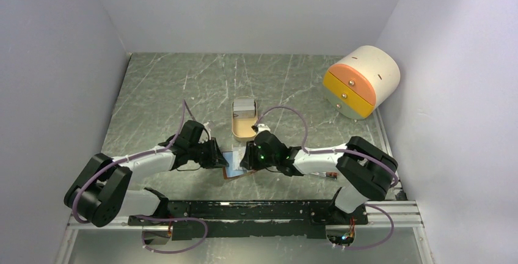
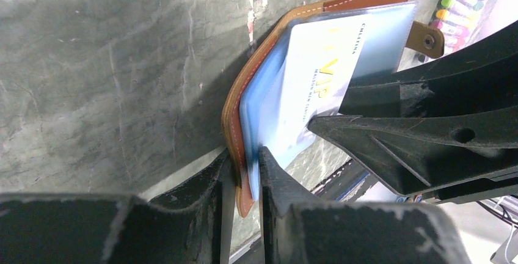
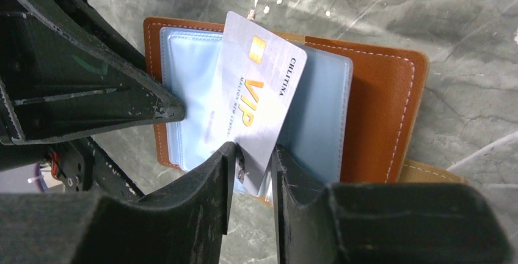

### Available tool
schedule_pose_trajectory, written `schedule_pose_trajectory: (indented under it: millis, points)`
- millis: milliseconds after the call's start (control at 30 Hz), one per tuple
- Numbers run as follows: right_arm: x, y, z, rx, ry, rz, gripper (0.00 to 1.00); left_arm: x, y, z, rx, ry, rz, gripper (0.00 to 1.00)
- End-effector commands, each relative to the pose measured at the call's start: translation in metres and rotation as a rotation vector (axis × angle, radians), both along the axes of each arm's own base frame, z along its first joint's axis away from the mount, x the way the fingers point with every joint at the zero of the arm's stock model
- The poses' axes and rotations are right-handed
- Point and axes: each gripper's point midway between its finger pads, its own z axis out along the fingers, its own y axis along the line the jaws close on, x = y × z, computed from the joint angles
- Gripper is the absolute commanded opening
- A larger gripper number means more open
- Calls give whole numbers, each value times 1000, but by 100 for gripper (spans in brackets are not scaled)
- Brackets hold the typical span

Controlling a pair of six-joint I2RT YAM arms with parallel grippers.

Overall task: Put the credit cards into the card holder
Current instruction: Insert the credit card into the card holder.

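**Card holder near the middle, between my two grippers**

I have the card holder point(image 1: 233, 165) lying on the table point(image 1: 171, 93), near the middle of its near edge. My left gripper point(image 2: 244, 154) is at its left, with the holder's edge between the fingers, and my right gripper point(image 3: 253, 154) is at its right. One card point(image 3: 256, 99) lies aslant on the holder, its end between the right fingers. Just behind stands a small box point(image 1: 236, 126). A drawer unit point(image 1: 362, 80) sits in the far right corner.

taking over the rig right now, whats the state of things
Left gripper: shut on the edge of the open wallet, holding it.
Right gripper: jaws either side of the card's lower corner; grip unclear.
Card: tilted across the clear sleeves, not seated.
Done: wallet open.
Left: slide this card in, then what look like more in the tray.
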Motion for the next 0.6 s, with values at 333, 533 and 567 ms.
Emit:
schedule_pose_trajectory:
  millis: [333, 533, 567]
  points:
    - [-7, -14, -7, 14, 43, 66, 31, 13, 2, 5, 22, -53, 7, 22]
    - [-7, -15, -7, 8, 44, 90, 26, 15, 2, 5, 24, -56, 7, 21]
    - [-7, -14, -7, 14, 42, 92, 22, 15, 1, 5, 24, -58, 6, 21]
